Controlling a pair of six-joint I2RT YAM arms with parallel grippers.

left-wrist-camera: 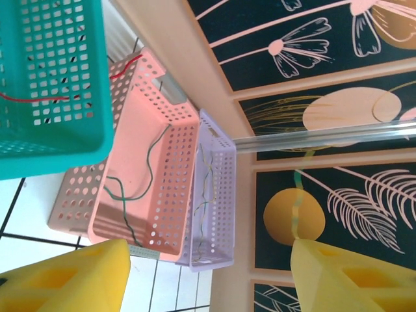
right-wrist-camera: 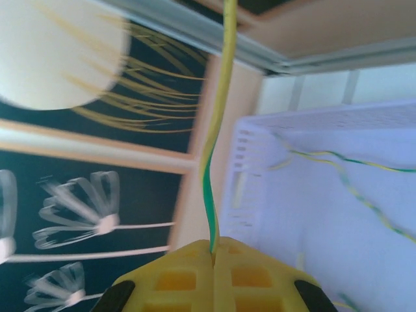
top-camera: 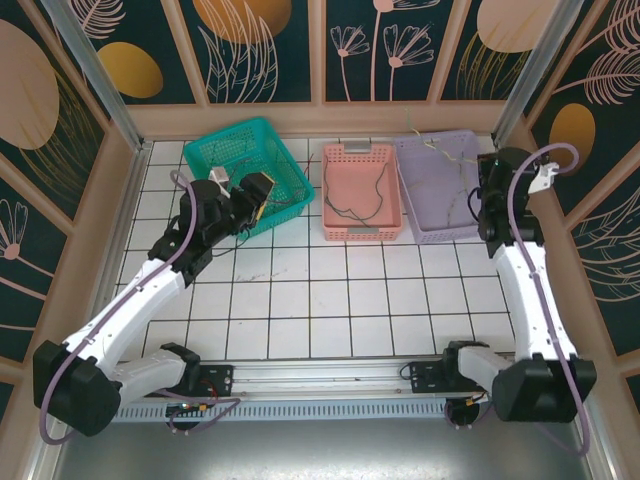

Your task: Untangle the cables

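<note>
Right wrist view, bottom: I am clamping the right claw [right-wrist-camera: 214,276] on the yellow-green cable [right-wrist-camera: 221,97], likely to draw it from the lilac basket [right-wrist-camera: 312,214]. My left claw [left-wrist-camera: 208,279] is gaping, empty.

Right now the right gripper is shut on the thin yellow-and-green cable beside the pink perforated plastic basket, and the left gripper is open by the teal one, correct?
Wrong basket. The right wrist view shows the right gripper shut on the thin yellow-and-green cable beside the lilac perforated plastic basket, not pink. The left gripper is open by the teal perforated plastic basket.
</note>
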